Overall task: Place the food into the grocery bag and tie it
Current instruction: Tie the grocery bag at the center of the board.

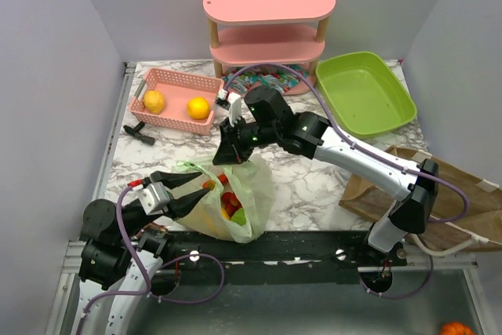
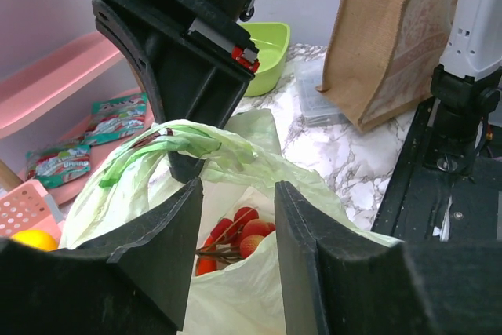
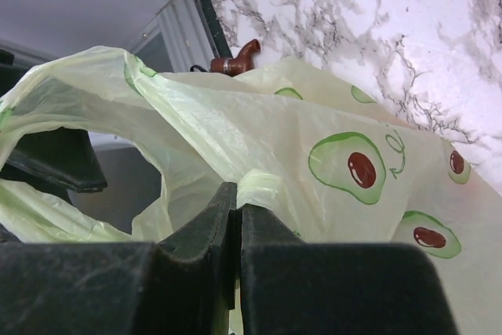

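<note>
Marble table top carries everything, and the grocery bag (image 1: 249, 194) sits at its near edge, between my two arm bases. Above the bag, the right gripper (image 1: 229, 156) is fully closed on one loop handle (image 2: 169, 147). In its wrist view the two fingers meet with a fold of thin plastic pinched between them. I judge that it holds the handle up so that the mouth stands wide and the bag does not collapse.

On the left side of the bag, the left gripper (image 1: 205, 191) has its fingers well apart and grips nothing. The bag rim lies just in front of them, so I think it is lined up to take the other handle.

Inside the bag I see small red fruits (image 2: 245, 229) and something orange. Far behind the bag, teal-and-red snack packets (image 2: 86, 139) lie under the pink shelf (image 1: 268, 1), but I am not packing them now and the tying is already under way. Thin plastic may slip or tear if I pull the two handles too hard.
</note>
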{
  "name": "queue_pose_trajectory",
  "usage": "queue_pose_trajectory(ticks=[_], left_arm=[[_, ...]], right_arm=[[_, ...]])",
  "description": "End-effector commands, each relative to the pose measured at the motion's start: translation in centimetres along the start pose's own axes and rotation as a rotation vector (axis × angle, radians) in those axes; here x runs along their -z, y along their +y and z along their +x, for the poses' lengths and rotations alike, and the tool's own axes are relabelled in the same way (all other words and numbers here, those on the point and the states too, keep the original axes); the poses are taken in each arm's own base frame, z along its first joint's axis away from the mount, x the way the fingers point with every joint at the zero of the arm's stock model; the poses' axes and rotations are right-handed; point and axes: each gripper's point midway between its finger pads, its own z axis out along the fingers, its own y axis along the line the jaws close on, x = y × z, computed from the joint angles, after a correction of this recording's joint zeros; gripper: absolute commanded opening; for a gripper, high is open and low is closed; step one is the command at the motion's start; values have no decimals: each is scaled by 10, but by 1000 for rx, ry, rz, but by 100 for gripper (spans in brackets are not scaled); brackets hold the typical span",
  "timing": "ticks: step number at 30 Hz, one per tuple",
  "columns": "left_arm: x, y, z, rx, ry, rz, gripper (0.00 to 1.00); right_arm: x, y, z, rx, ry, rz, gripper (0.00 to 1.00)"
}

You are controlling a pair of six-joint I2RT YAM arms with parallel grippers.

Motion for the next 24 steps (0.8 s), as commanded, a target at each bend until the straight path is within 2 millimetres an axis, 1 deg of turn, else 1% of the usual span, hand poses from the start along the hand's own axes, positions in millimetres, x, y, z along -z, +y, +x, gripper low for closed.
queue_pose_trajectory(ticks=[1,2,4,6,8,12,18,20,24], left_arm=[[4,-11,-6,-15,-20,41,43],[4,-10,-4,-10,-14,36,42],[5,-8,-1,-2,-4,22,42],[6,-5,1,-3,5,-1,41],[8,-2,2,-8,12,-23,40],[10,0,2,-18,24,-38,40],[13,-5,3,-2,53,-25,40],[15,-7,4,-1,62,-22,40],[22,-13,6,-17,88,-5,40]], right_arm=[[-3,1,-18,7,-45,8,8],[-6,9,-16,7,-28,-39,8],[-7,32,-12,5,18,-163,8],[-6,55,-6,22,52,-247,9],[-3,77,1,44,77,-316,10],[5,112,11,63,110,-424,10],[15,149,24,65,135,-555,10],[20,156,26,65,131,-593,10],[26,161,27,61,126,-628,10]])
